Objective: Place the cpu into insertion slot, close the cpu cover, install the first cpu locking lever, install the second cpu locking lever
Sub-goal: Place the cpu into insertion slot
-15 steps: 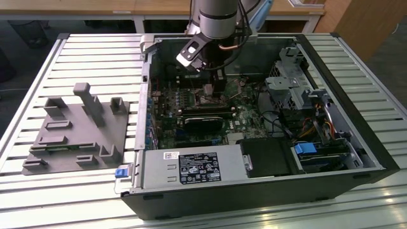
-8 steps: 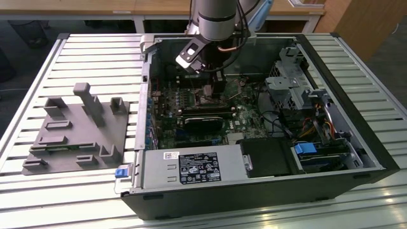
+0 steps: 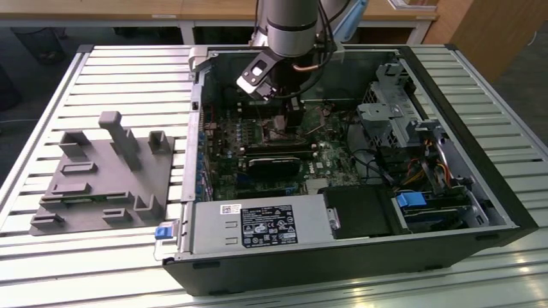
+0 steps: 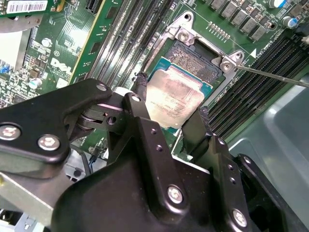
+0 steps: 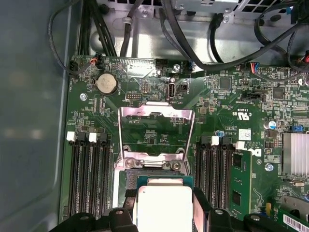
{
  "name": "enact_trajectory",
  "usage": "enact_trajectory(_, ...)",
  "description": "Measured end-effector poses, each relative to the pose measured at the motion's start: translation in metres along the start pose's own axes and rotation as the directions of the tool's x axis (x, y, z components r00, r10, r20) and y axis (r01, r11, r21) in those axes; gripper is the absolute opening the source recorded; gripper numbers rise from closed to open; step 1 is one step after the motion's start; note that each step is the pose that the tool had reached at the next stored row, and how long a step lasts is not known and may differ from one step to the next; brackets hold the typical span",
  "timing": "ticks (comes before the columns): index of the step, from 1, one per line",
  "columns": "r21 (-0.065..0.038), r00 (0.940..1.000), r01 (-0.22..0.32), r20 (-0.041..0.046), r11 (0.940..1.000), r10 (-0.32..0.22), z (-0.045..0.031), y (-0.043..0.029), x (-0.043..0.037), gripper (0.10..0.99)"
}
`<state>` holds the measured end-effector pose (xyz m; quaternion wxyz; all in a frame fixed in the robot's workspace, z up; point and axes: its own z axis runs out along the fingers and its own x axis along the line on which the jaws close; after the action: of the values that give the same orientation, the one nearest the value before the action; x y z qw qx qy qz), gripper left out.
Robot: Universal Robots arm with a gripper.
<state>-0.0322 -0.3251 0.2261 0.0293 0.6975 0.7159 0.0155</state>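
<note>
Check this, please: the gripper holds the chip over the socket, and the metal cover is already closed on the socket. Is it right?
No. The metal cover is open, swung back from the socket, as the first wrist view shows. The gripper does hold the chip over it.

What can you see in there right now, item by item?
cpu: one, silvery-grey, between the jaws at the insertion slot
insertion slot: one, dark, on green board
cpu cover: one, silvery, hinged open
memory slots: several, black, both sides of the slot
coin cell: one, silver, on board
computer case: one, black, on slatted table
fixture: one, grey, exterior view's left of case
arm: one, grey, reaching into case
jaws: black, closed on cpu's sides
</note>
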Motion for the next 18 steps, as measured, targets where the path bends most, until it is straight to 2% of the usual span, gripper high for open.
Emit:
enact_trajectory(10,0.0,1.0,0.0,0.0,1.0,0.0,0.006,-0.0004,0.0012,0.541)
enact_trajectory(18,0.0,1.0,0.0,0.0001,1.0,0.0,0.0123,-0.0007,0.0058,0.541)
